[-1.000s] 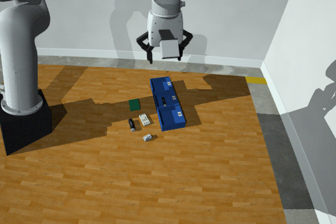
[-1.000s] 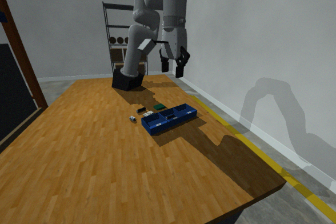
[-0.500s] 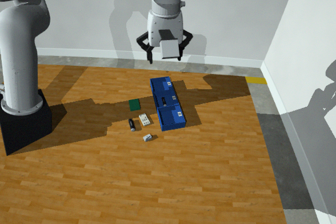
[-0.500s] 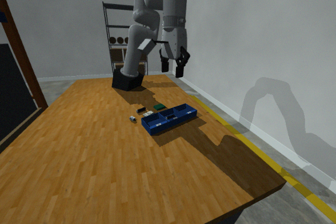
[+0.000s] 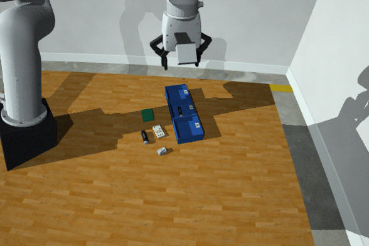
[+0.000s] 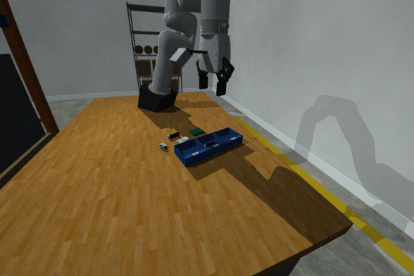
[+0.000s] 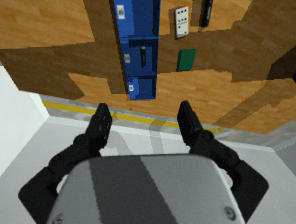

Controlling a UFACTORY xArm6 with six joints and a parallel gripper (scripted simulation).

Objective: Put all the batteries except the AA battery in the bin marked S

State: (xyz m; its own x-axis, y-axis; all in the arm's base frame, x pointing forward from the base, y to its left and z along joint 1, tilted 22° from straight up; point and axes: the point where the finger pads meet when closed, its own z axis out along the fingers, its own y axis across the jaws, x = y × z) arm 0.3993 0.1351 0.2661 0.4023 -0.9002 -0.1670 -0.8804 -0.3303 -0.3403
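The table (image 5: 219,207) is carrying the blue three-bin row (image 5: 187,133) near its far edge; a dark battery (image 5: 180,111) is lying in the middle bin. The gripper (image 5: 180,61) is hanging high above that edge, jaws spread fully and gripping nothing. Another dark battery (image 5: 144,137) is lying beside the domino tile (image 5: 159,132); the labels being unreadable, verify type before descending centred, jaws straddling its width.
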